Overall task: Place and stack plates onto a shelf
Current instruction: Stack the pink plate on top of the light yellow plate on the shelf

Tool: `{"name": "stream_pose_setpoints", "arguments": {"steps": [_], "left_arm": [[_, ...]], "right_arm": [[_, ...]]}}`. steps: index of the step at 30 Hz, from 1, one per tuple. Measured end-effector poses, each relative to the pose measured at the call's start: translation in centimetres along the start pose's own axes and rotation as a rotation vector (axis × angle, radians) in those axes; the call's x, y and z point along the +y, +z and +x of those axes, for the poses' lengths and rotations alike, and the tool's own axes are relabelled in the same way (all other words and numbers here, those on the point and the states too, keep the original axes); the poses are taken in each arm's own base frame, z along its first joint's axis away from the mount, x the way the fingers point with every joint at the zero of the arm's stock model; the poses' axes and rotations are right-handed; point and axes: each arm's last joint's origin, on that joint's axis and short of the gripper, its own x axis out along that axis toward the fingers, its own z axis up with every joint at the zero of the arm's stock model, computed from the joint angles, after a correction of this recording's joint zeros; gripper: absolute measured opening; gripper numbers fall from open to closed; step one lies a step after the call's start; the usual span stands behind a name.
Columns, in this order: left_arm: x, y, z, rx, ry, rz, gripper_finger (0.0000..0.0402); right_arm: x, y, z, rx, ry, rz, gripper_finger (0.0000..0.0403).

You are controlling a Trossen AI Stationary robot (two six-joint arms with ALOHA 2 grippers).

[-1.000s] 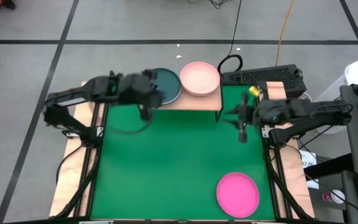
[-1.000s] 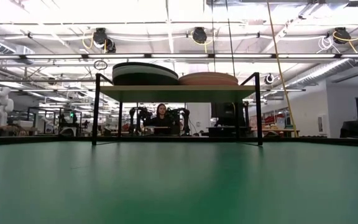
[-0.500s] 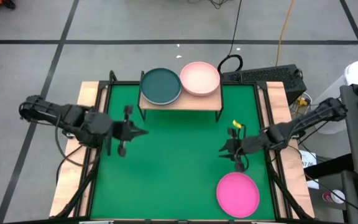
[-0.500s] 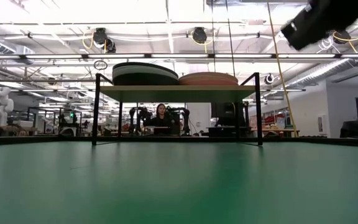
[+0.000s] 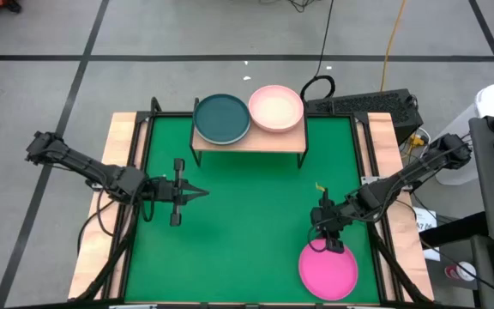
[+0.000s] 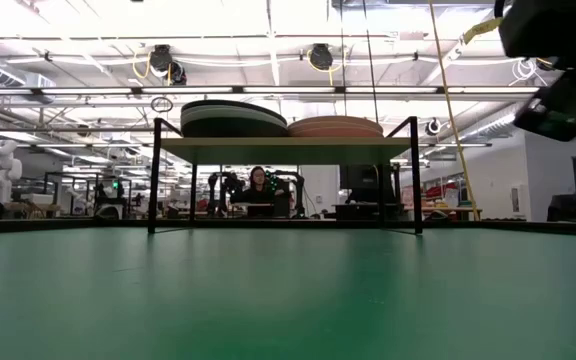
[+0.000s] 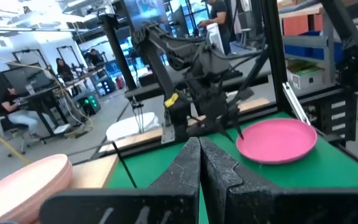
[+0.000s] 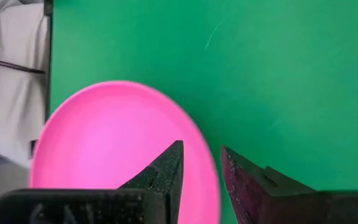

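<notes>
The bright magenta plate (image 5: 328, 268) lies flat on the green table near its near right corner. My right gripper (image 5: 326, 245) hovers open over the plate's far rim (image 8: 199, 134), pointing down, one finger above the plate and one above the table. The light-wood shelf (image 5: 249, 140) stands at the far edge and carries a stack topped by a dark teal plate (image 5: 222, 118) and a pink stack (image 5: 275, 108). In the low view the teal stack (image 6: 233, 118) shows a pale layer beside the pink stack (image 6: 335, 127). My left gripper (image 5: 197, 194) is shut, over the table's left middle.
The shelf's thin black legs (image 6: 153, 180) stand on the far part of the table. Wooden side boards (image 5: 101, 249) flank the green top. A keyboard (image 5: 363, 104) and cables lie beyond the far right corner. People sit in the room behind (image 6: 259, 190).
My left gripper has drawn back from the teal stack on the shelf, toward the near left, and now hangs high over the table's left middle. My right gripper has moved from beside the shelf toward the near edge and down over the magenta plate's far rim. No plate has moved.
</notes>
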Motion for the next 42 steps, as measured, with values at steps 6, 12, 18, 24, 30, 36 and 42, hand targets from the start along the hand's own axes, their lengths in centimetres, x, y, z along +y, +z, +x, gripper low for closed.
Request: {"name": "stream_pose_setpoints", "arguments": {"steps": [6, 12, 18, 24, 30, 36, 42], "left_arm": [[-0.5, -1.4, 0.1, -0.015, 0.004, -0.026, 0.0002], [-0.6, -1.7, 0.3, 0.005, -0.001, -0.050, 0.0002], [-0.6, -1.7, 0.3, 0.005, -0.001, -0.046, 0.0002], [-0.6, -1.7, 0.3, 0.005, -0.001, -0.043, 0.0002], [-0.6, -1.7, 0.3, 0.001, 0.000, -0.047, 0.0001], [-0.6, -1.7, 0.3, 0.000, 0.001, -0.047, 0.0001], [-0.6, -1.7, 0.3, 0.001, 0.001, 0.010, 0.0001]], "right_arm": [[0.1, -0.6, 0.5, 0.061, -0.024, 0.067, 0.0093], [0.4, -1.0, 0.6, 0.050, -0.053, 0.076, 0.0093], [3.8, -0.6, 0.7, -0.163, 0.095, -0.031, 0.0093], [7.0, -1.1, 1.7, -0.212, 0.125, -0.055, 0.0093], [10.6, -1.0, 4.5, -0.148, 0.130, -0.076, 0.0093], [12.6, -1.5, 7.1, -0.001, 0.088, -0.056, 0.0093], [14.5, -1.7, 8.7, 0.047, 0.096, 0.030, 0.0093]]}}
